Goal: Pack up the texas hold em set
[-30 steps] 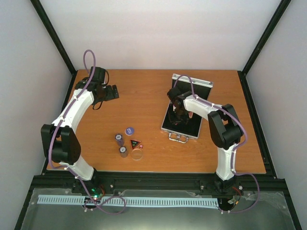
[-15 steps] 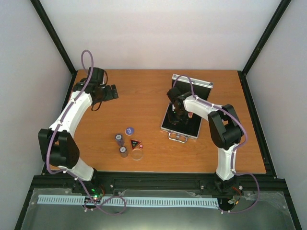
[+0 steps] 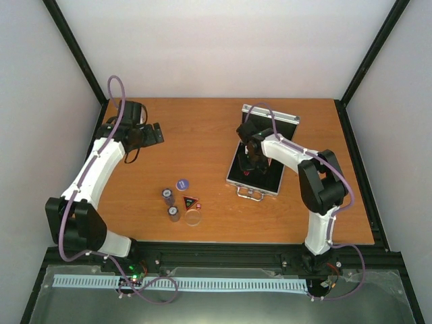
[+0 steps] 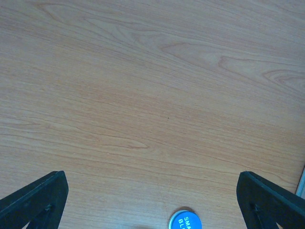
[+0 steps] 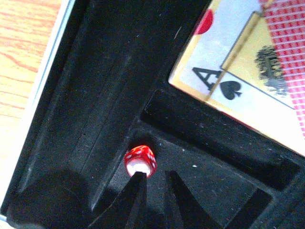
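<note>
The silver case (image 3: 268,181) lies open at the right, its lid up at the back. My right gripper (image 3: 254,160) is down inside it, fingers nearly shut with a thin gap and nothing between them (image 5: 155,175). A red die (image 5: 140,160) sits in a slot of the black lining (image 5: 95,95), at my right gripper's fingertips. The pink-red card box (image 5: 281,47) lies beside it in the case. My left gripper (image 3: 152,133) is wide open and empty at the far left (image 4: 150,200). The blue token (image 3: 182,183) also shows in the left wrist view (image 4: 185,220). Two dark chip stacks (image 3: 167,196), the triangular token (image 3: 190,202) and the clear token (image 3: 193,217) lie on the table.
A small red piece (image 3: 199,205) lies beside the triangular token. The case's handle (image 3: 250,195) points at the near edge. The case's edge shows at the right of the left wrist view (image 4: 301,181). Black frame rails border the table.
My left arm has swung its elbow out to the left and its gripper has shifted slightly left. My right gripper stays inside the case, almost still.
</note>
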Tool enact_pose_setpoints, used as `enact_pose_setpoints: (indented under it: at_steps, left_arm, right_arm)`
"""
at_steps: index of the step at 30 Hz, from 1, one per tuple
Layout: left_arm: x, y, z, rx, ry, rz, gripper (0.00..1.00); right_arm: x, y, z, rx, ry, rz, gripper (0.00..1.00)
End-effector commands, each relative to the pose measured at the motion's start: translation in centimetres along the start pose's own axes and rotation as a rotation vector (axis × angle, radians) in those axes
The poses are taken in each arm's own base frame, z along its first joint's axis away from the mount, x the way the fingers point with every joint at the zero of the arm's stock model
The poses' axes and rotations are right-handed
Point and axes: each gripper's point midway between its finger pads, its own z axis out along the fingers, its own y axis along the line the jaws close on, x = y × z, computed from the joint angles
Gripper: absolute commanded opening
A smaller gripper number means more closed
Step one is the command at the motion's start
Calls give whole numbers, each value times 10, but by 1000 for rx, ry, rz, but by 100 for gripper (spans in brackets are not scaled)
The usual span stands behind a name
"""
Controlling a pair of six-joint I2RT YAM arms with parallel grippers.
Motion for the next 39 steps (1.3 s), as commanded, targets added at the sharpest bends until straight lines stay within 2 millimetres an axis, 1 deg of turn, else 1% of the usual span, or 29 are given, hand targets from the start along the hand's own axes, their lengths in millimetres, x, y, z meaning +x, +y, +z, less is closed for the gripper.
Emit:
enact_pose_setpoints:
  at_steps: [1, 3, 4, 5, 6, 8, 10, 11, 16, 22, 29, 32, 36, 39]
  left_arm:
    - [-4, 2, -16, 22, -52, -26, 100]
    - [0, 3, -19, 22, -53, -26, 100]
    - [1, 4, -21, 21, -55, -28, 100]
    - [2, 5, -23, 24, -58, -28, 100]
    - [5, 6, -24, 23, -56, -28, 100]
    - [7, 8, -26, 22, -58, -26, 100]
    - [9, 9, -27, 19, -58, -24, 100]
    - [11, 10, -27, 16, -56, -23, 100]
    - [12, 10, -28, 20, -59, -28, 100]
    - [10, 10, -30, 21, -68, -30, 100]
    - [10, 11, -28, 14, -64, -32, 100]
    - [9, 10, -28, 14, -64, -35, 100]
    - [9, 10, -27, 16, -65, -40, 100]
    - [9, 10, -26, 15, -63, -41, 100]
  right_arm:
    - [-8, -8, -21, 31, -60, 14, 12]
    - [-7, -8, -21, 31, -64, 15, 13]
    - [-7, -8, -21, 26, -63, 12, 17]
    - [-5, -6, -20, 15, -55, 8, 23]
    - [-3, -3, -18, -3, -46, -1, 27]
    - [4, 2, -12, -34, -19, -11, 38]
    - [12, 6, -7, -58, 4, -16, 44]
    - [15, 8, -5, -70, 13, -25, 45]
    - [18, 11, 4, -70, 45, -61, 44]
    - [7, 7, 4, -30, 29, -91, 42]
    - [4, 5, 14, -10, 45, -134, 40]
    - [5, 5, 18, -5, 56, -148, 37]
    - [9, 3, 24, 1, 70, -150, 35]
    - [10, 0, 28, 17, 75, -157, 29]
